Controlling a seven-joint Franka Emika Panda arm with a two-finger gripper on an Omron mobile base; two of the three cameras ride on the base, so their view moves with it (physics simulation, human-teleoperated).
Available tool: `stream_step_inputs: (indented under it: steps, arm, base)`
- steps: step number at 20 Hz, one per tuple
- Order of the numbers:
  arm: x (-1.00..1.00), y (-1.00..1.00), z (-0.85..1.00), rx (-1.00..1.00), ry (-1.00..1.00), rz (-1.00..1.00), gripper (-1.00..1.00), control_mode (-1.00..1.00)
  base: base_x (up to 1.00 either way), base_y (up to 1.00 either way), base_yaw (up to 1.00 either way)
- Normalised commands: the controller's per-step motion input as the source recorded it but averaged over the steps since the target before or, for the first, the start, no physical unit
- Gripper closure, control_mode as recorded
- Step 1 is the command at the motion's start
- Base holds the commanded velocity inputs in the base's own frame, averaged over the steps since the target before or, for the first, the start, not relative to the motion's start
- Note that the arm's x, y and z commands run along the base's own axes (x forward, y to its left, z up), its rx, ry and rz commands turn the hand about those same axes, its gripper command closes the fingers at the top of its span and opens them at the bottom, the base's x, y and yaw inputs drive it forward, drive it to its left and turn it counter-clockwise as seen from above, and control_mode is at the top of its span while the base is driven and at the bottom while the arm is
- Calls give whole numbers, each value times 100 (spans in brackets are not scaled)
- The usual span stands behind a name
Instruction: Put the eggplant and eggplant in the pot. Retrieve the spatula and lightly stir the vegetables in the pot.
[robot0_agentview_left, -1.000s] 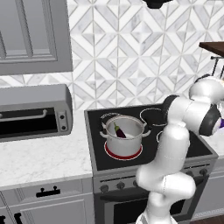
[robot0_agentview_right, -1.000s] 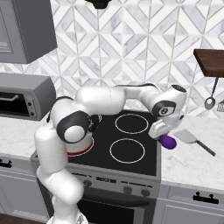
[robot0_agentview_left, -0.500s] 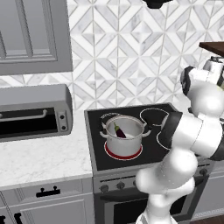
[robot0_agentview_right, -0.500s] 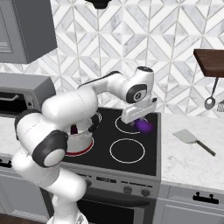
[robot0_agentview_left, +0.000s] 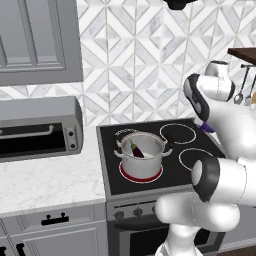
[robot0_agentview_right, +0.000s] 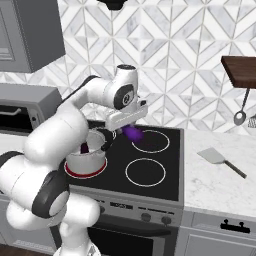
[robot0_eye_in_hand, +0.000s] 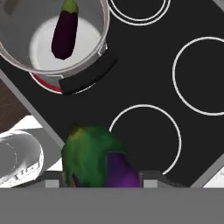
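One eggplant (robot0_eye_in_hand: 105, 164) sits clamped in the gripper (robot0_agentview_right: 131, 131), which has swung left from the surface by the spatula (robot0_agentview_right: 220, 159) and now hangs above the stove, near the pot (robot0_agentview_right: 89, 150) holding the other eggplant (robot0_eye_in_hand: 64, 31); release looks next.

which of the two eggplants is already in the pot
The eggplant lying on the floor of the steel pot. The other eggplant is held in the end effector above the stovetop, outside the pot.
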Motion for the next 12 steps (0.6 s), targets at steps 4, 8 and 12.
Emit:
stream_step_inputs:
  steps: [4,8,12]
  arm:
    - [30,100,1,0,6,0,100,-100]
    - [36,100,0,0,6,0,100,-100]
    - [32,100,0,0,6,0,100,-100]
  base:
    - [0,0,0]
    - [0,0,0]
    - [0,0,0]
